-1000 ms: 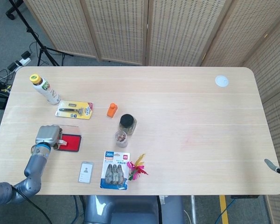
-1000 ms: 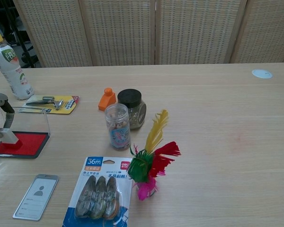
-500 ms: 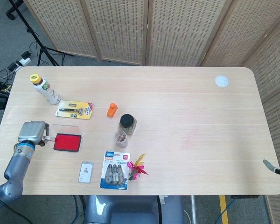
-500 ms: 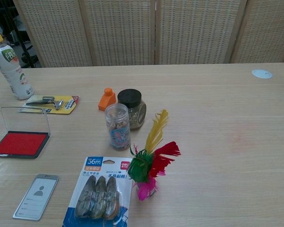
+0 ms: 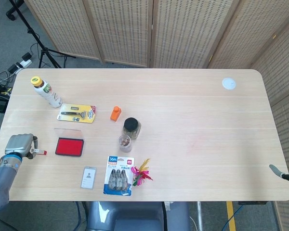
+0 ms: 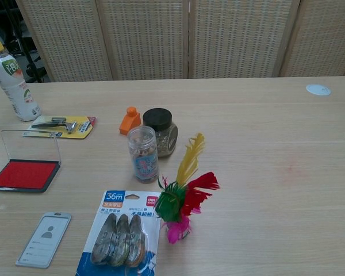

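We see the left hand (image 5: 20,144) near the left edge of the table (image 5: 192,110), its fingers curled around a small stamp (image 5: 37,152) whose red-and-white end juts out toward the ink pad; the chest view does not show this hand. Just beside the stamp, apart from it, lies the open red ink pad (image 5: 69,147) with its clear lid (image 5: 67,132) folded back toward the far edge. Toward the near edge from the pad lies a grey card holder (image 5: 88,177), and next to that a blister pack of correction tapes (image 5: 119,175) (its label reads 36m) close to the near edge. Touching the pack's right side stands a feather shuttlecock (image 5: 140,173) in yellow, red, green and pink. Further in from the near edge we find a small clear jar (image 5: 124,143) and, just behind it, a dark-lidded jar (image 5: 131,127); an orange cap-shaped object (image 5: 115,113) sits beyond them. A razor on a yellow card (image 5: 76,113) lies left of the orange piece, and a drink bottle with a yellow cap (image 5: 46,92) stands near the far left corner. A white disc (image 5: 228,83) rests near the far right corner. Of the right hand (image 5: 285,174) only a sliver shows past the right edge, near the near right corner; its fingers are spread wide apart.
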### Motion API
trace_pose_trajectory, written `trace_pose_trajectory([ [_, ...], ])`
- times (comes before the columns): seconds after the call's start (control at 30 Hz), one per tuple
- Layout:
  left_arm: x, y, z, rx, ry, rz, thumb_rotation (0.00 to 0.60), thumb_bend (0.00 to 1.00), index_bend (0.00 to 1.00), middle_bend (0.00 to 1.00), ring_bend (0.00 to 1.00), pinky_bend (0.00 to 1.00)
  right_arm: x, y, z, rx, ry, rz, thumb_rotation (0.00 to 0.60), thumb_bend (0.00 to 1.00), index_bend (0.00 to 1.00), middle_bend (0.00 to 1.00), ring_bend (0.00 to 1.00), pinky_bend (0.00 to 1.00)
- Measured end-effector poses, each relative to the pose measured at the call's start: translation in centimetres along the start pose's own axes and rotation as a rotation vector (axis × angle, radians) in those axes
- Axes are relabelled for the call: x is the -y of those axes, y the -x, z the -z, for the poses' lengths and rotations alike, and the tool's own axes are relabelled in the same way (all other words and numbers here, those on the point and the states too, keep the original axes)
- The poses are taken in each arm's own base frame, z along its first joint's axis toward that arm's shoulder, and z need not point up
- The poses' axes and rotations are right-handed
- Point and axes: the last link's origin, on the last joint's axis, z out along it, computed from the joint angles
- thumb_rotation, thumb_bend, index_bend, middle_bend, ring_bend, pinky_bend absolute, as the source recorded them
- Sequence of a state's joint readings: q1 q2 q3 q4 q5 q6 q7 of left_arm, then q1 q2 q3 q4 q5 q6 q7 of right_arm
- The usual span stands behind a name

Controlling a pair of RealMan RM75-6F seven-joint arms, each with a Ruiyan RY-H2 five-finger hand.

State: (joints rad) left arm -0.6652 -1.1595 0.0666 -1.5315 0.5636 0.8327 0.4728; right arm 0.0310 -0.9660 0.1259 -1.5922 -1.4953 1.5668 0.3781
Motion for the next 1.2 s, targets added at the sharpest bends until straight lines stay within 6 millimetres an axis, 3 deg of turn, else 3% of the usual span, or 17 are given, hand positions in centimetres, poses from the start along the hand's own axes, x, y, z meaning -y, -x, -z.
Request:
trace_pose_trajectory([
  [0.67,-0.2,1.8,-1.1,0.015,0.007,0.003,0.600,0.33,0.59,1.00,0.94,0.90,0.0,0.0,-0.1,0.001,0.001,-0.005,0.600,0.00,0.00,0.00,0.00,0.00],
  [0.93,-0.6,2.0,-1.2,0.029,0.004,-0.011,0.600,0.33,0.48,1.00,0.94,0.90,0.0,-0.2,-0.1,-0.002,0.002,-0.008,0.600,0.00,0.00,0.00,0.00,0.00],
  [1.2,-0.7,2.1,-1.2,0.038,0.003,-0.022,0.600,0.33,0.46,1.00,0.94,0.90,0.0,-0.2,-0.1,-0.004,0.001,-0.009,0.600,0.00,0.00,0.00,0.00,0.00],
])
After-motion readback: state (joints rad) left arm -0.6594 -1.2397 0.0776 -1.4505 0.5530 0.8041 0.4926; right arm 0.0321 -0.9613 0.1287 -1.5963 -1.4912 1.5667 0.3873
